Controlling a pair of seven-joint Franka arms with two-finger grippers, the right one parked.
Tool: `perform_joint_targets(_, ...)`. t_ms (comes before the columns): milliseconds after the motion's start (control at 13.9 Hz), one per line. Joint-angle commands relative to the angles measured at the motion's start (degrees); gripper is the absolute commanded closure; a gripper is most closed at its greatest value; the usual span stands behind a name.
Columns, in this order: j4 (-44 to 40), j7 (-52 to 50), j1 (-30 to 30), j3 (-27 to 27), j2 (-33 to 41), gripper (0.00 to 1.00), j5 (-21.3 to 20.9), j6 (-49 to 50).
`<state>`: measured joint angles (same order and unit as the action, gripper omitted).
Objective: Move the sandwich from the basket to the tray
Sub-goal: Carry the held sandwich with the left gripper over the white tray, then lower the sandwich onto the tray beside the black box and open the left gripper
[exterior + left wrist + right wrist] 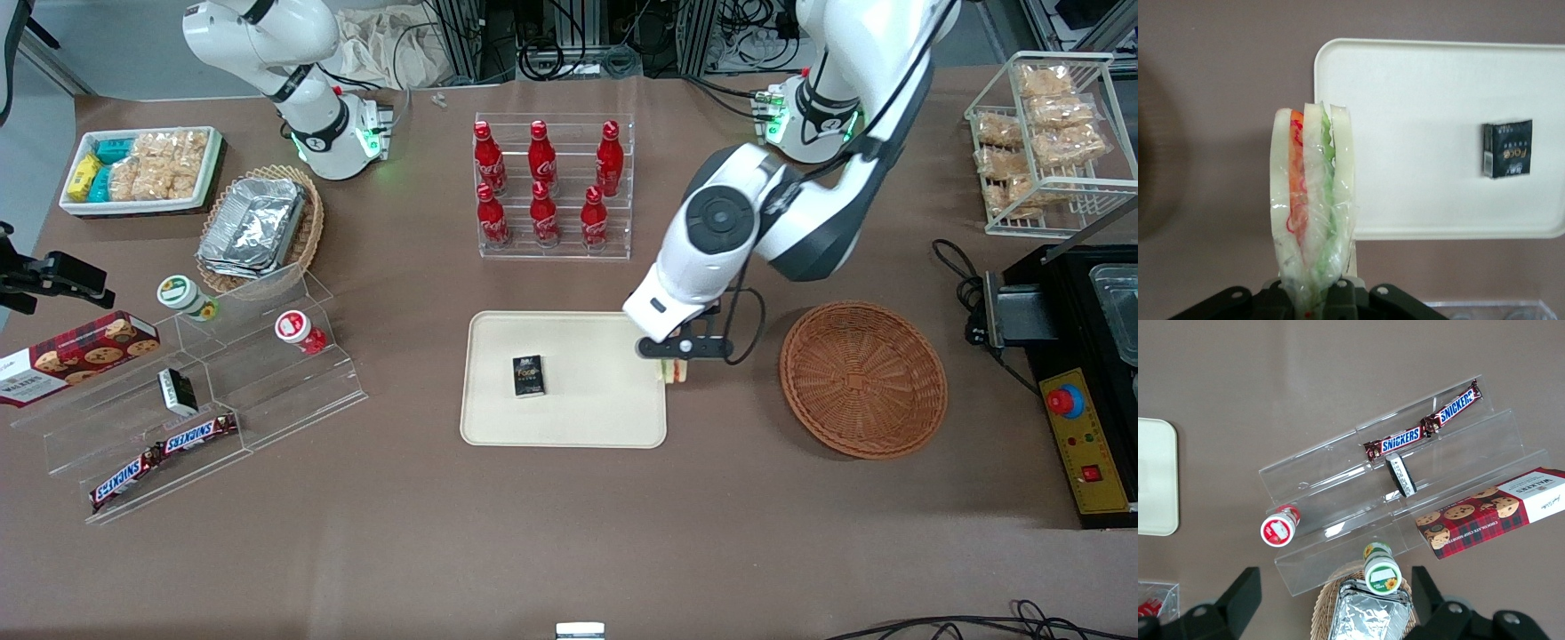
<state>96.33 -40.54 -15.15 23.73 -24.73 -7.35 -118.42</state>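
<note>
Sitting well inside the tray (569,418), toward the parked arm's end from the gripper, a small dark box (528,375) already takes up part of the flat surface, so the free space for setting something down lies between that box and the rim nearest the gripper. The gripper (674,360) hangs right over that rim, its fingers clamped on the sandwich (1313,200). It grips the wedge at one end with the bread slices standing on edge, the orange, red and green filling showing between them through the clear wrap; holding it at the end leaves the rest of the wedge free to meet the tray first. In the wrist view the sandwich lies half over the brown table (533,551) and half over the tray's corner, so it looks not yet far enough in to be let go safely. Toward the working arm's end, well apart from the gripper, the round basket (862,379) holds nothing visible.
</note>
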Motion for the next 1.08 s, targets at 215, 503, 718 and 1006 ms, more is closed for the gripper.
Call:
perform_joint_targets(215,-6.76,-4.28,-3.04,-0.26,-11.73,0.89,-5.91,-2.86)
perform_joint_targets(503,-7.30,-4.29,-3.57,-0.35,-14.12,0.89,-7.06,-4.80)
perform_joint_targets(718,-7.30,-4.20,-3.48,-0.44,-15.61,0.86,-8.29,-6.73)
perform_joint_targets(1006,-7.12,-4.20,-3.48,-0.53,-16.23,0.84,-8.38,-6.73)
